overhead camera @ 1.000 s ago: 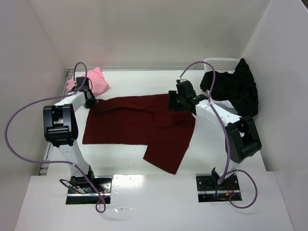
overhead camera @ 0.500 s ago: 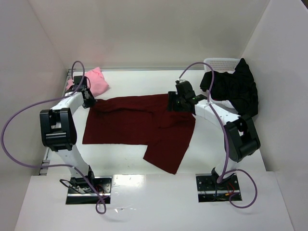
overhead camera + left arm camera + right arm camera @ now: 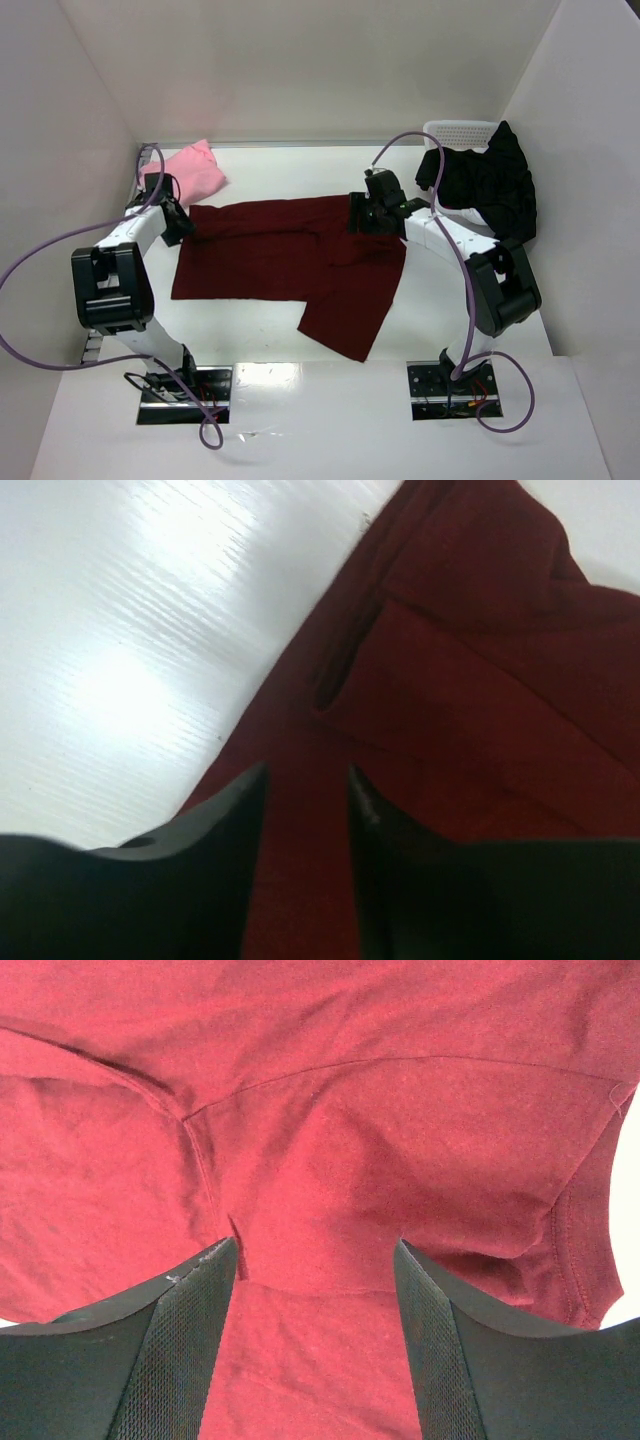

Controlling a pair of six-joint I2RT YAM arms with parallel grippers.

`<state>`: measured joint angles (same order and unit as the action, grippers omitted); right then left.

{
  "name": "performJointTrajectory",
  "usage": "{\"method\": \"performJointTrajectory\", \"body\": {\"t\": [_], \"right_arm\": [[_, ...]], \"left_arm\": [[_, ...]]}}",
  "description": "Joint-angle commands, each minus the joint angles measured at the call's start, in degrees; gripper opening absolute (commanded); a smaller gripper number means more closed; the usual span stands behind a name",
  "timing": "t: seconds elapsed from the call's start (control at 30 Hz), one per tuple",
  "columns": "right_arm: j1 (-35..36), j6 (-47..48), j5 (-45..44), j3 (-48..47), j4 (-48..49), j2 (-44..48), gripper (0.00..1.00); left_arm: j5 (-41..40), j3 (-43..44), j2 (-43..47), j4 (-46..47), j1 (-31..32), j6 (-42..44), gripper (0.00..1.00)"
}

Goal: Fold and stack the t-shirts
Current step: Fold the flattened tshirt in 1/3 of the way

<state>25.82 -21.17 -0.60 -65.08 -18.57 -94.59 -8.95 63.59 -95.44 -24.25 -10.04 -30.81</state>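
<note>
1. Top external view takes in all three garments at once. A dark maroon red soft cloth short-sleeved t-shirt (image 3: 270, 255) lies spread over the middle of the white table (image 3: 250, 325), with one flap reaching toward the near edge. A light pink t-shirt (image 3: 192, 168) sits bunched in the far left corner. A black t-shirt (image 3: 492, 185) hangs over the rim of a white plastic mesh basket (image 3: 462, 130) at the far right.
2. That same view places the left tool (image 3: 177, 222) at the maroon shirt's far left corner, near the pink one. The right tool (image 3: 362, 213) is over the maroon shirt's far right part. Both are too small there to judge how the jaws stand.
3. Left wrist view fills that gap. Its dark fingers (image 3: 225, 825) stand a little apart, and maroon cloth shows through the narrow gap between them. Nothing is pinched. A folded cloth edge runs ahead of them, and glossy bare table lies to one side.
4. Right wrist view shows mesh-textured fingers (image 3: 185, 1325) spread wide over flat maroon fabric, gripping nothing. Seams and a stitched hem are plain here, though the overhead view does not resolve them. Whether the tips touch the cloth I cannot tell.
5. Only the overhead camera shows the pink shirt, the black shirt and the basket.
</note>
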Motion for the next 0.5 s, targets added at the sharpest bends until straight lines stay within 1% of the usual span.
{"method": "performJointTrajectory", "body": {"t": [0.0, 0.1, 0.17, 0.27, 0.37, 0.43, 0.47], "right_arm": [[0.1, 0.3, 0.2, 1.1, 1.3, 3.3, 0.70], [0.1, 0.3, 0.2, 1.1, 1.3, 3.3, 0.70], [0.1, -0.3, 0.2, 0.6, 1.3, 3.3, 0.70], [0.1, -0.3, -0.4, 0.6, 1.3, 3.3, 0.70], [0.1, -0.9, -0.5, 0.6, 1.3, 3.3, 0.70], [0.1, -1.4, -0.5, 0.6, 1.3, 3.3, 0.70], [0.1, -1.4, -0.5, 0.6, 1.3, 3.3, 0.70]], "left_arm": [[2.1, 1.4, -0.6, 2.2, -1.1, -1.1, 0.53], [4.5, 5.4, -3.9, 4.1, -1.1, -0.5, 0.57], [5.3, 8.2, -6.7, 4.7, -1.1, 0.1, 0.57], [5.9, 9.6, -9.7, 5.9, -1.1, 0.8, 0.57], [8.2, 9.6, -11.9, 7.3, -1.1, 1.4, 0.57], [10.2, 9.6, -13.4, 8.3, -1.1, 1.4, 0.51], [10.2, 9.6, -13.4, 8.3, -1.1, 1.4, 0.51]]}}
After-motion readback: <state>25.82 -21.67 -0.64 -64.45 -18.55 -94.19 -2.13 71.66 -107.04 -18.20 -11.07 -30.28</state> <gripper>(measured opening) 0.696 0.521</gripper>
